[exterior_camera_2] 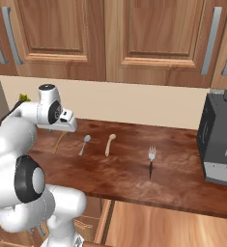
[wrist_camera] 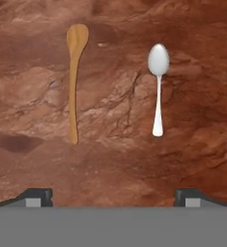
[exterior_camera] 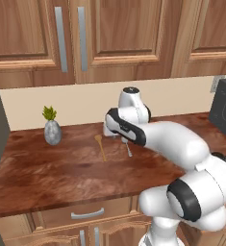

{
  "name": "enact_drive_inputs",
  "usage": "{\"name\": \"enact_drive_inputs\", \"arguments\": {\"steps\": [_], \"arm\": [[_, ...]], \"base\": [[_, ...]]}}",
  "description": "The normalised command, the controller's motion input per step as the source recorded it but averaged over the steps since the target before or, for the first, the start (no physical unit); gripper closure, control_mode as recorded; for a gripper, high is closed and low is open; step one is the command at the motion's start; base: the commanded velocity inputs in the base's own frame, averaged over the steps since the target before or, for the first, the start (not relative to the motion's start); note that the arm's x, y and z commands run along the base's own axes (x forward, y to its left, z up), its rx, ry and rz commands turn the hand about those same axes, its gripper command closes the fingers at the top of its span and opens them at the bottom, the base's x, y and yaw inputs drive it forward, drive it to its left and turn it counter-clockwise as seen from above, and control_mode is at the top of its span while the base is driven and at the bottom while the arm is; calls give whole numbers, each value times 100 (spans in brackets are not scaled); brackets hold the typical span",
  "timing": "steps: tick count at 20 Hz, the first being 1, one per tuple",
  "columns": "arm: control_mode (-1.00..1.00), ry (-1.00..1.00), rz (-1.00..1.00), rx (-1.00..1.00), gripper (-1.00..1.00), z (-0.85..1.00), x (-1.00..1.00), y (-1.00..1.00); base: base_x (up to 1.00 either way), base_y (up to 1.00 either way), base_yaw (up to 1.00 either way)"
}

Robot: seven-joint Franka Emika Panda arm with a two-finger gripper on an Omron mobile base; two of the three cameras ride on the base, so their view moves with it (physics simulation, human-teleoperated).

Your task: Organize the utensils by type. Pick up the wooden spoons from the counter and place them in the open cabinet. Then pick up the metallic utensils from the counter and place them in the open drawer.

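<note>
Brown wood wall cabinets [exterior_camera: 109, 33] with grey bar handles [exterior_camera: 60, 38] overhead; cream backsplash wall [exterior_camera_2: 148, 108] below. Base drawer fronts [exterior_camera: 85, 214] under front edge. Even, soft lighting.

Dark wood-grain countertop [exterior_camera_2: 182, 183] along the wall.
Orange-brown spoon [wrist_camera: 75, 72], metal spoon [wrist_camera: 158, 82], beige spoon [exterior_camera_2: 109, 144], fork [exterior_camera_2: 151, 161] in a row; vase [exterior_camera: 52, 130] at left end, black appliance [exterior_camera_2: 220, 144] right.

Orange-brown wooden spoon [wrist_camera: 74, 77] lies flat on the counter [wrist_camera: 110, 159], thin straight handle, bowl toward the wall. Grey metal spoon [wrist_camera: 158, 86] lies flat just beside it, roughly parallel, apart, bowl the same way. Pale beige wooden spoon [exterior_camera_2: 109, 144], thicker, lies on the metal spoon's far side, apart. Countertop dark reddish-brown, swirling grain
</note>
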Motion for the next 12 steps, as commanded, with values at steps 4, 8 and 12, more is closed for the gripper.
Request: {"name": "enact_drive_inputs", "arguments": {"steps": [4, 8, 12], "arm": [[-100, 3, -1, 3, -100, -26, 48, 16], [-100, 6, 0, 1, -100, -35, 50, 17], [-100, 5, 0, 0, -100, -39, 48, 23]], "base": [[0, 0, 0], [0, 0, 0], [0, 0, 0]]}}
